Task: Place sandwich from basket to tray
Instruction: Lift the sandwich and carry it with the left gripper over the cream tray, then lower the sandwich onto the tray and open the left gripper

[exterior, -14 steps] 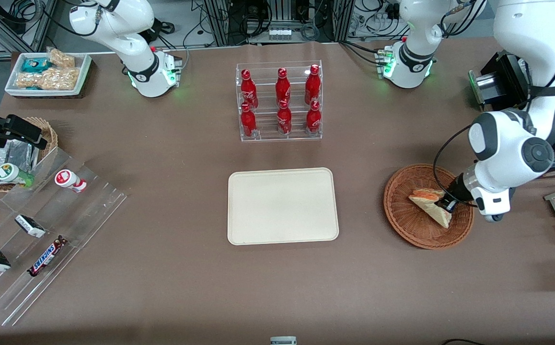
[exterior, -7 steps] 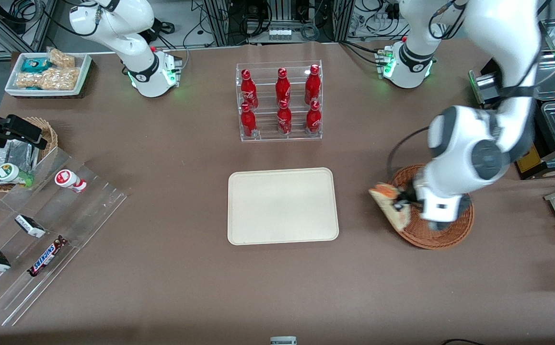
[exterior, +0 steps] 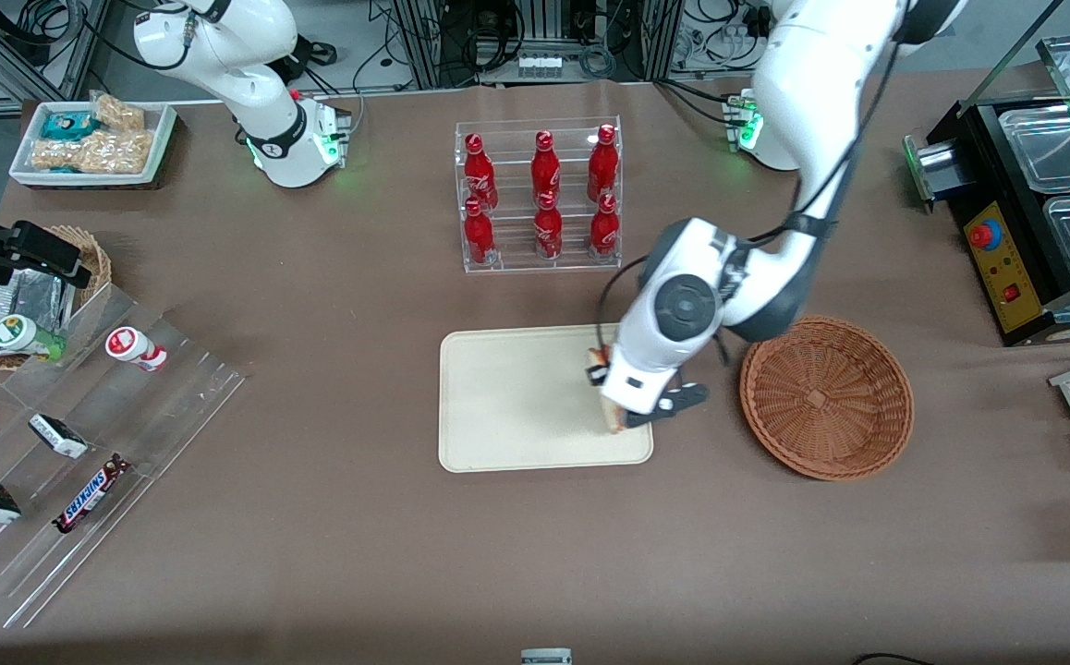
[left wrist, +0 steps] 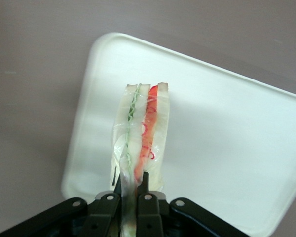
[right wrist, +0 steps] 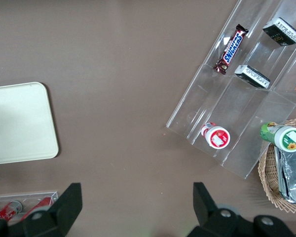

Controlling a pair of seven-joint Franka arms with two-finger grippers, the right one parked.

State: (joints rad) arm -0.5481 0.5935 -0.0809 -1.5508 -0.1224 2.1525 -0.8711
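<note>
Sandwich (left wrist: 140, 133) clamped between fingers of hand (left wrist: 133, 197), hanging above tray (left wrist: 227, 138).

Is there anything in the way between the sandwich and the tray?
Nothing visible. The gripper is shut on the sandwich and holds it right above the tray. The tray surface below it is bare, and the basket sits off to the side.

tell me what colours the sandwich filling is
Red and green between white bread; the sandwich, held by the gripper over the tray, shows best in the left wrist view.

pincer (left wrist: 130, 190) clamping sandwich (left wrist: 140, 131) above tray (exterior: 516, 397), basket (exterior: 826, 397) beside tray toward working arm's end
</note>
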